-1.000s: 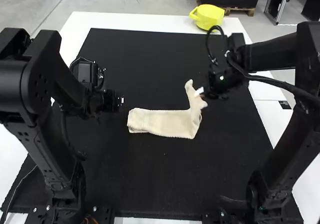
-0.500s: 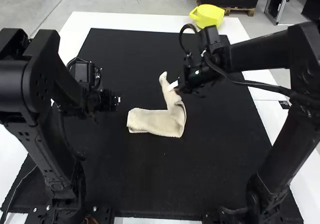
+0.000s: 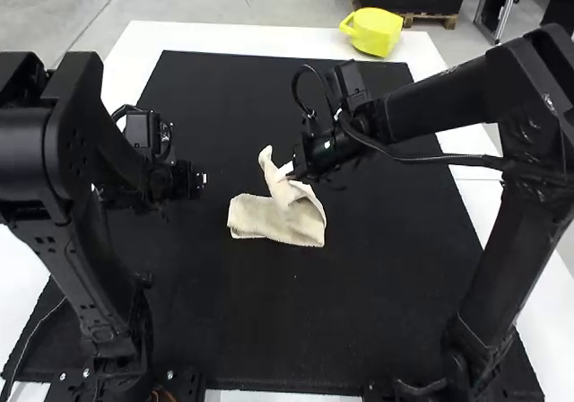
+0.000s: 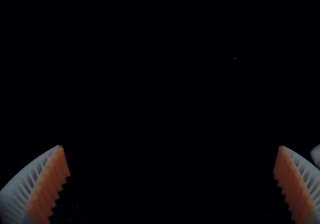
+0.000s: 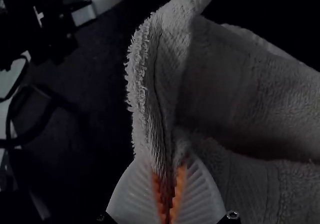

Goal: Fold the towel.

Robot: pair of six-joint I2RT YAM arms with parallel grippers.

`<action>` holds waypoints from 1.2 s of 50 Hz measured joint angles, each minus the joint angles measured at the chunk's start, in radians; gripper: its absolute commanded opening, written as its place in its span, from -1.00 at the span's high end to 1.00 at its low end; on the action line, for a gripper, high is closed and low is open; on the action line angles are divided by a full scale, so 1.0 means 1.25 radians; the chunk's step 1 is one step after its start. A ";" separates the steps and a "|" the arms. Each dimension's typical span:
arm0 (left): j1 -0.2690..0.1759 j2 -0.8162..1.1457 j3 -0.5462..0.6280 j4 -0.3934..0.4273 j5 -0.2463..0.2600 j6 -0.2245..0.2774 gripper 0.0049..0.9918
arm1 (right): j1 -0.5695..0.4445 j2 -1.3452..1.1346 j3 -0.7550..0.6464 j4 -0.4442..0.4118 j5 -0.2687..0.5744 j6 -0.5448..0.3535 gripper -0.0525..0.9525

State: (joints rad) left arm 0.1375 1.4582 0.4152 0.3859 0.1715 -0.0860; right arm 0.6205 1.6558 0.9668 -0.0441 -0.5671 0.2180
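Our fold could end up skewed.
On the black mat (image 3: 269, 330), our cream towel (image 3: 256, 216) lies central, right end pinched up by the right gripper (image 5: 170, 171); the left gripper (image 4: 170, 146), wide open, pins nothing, so pulling could drag the base.

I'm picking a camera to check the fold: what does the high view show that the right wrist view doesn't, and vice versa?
High view: yellow container beyond the black mat; flat end of the towel at left.
Right wrist view: looped fringe along the lifted part; orange pads pinching it.
Both: right tool holding the towel up, left tool apart from it.
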 measured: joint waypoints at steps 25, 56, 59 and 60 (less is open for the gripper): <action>0.000 0.000 0.000 0.006 0.000 0.003 -0.94 | 0.040 0.089 0.031 0.050 0.005 0.009 0.94; 0.000 0.000 0.000 0.020 0.001 0.009 -0.94 | 0.051 0.174 0.084 0.086 0.005 0.009 0.87; 0.000 0.000 0.000 0.021 0.000 0.009 -0.94 | 0.051 0.175 0.087 0.097 0.005 0.012 0.52; 0.000 0.000 0.000 0.021 0.000 0.009 -0.94 | 0.051 0.174 0.087 0.101 0.005 0.016 0.38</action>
State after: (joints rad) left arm 0.1375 1.4582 0.4149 0.4118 0.1719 -0.0746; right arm 0.6846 1.8736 1.0760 0.0826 -0.5610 0.2375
